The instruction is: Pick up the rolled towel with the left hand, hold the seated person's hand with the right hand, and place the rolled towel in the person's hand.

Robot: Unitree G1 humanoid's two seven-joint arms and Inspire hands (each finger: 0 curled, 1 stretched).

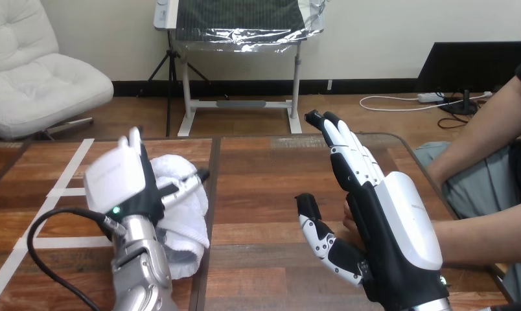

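Right hand (400,227), fingers (352,146) straight, beside person's hand (347,217); left hand (118,175) above rolled towel (186,214).

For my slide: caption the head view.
Left hand at white rolled towel; open right hand beside the person's hand on wooden table.

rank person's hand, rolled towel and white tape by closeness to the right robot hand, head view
1. person's hand, just behind the right robot hand
2. rolled towel, across the table at left
3. white tape, far left
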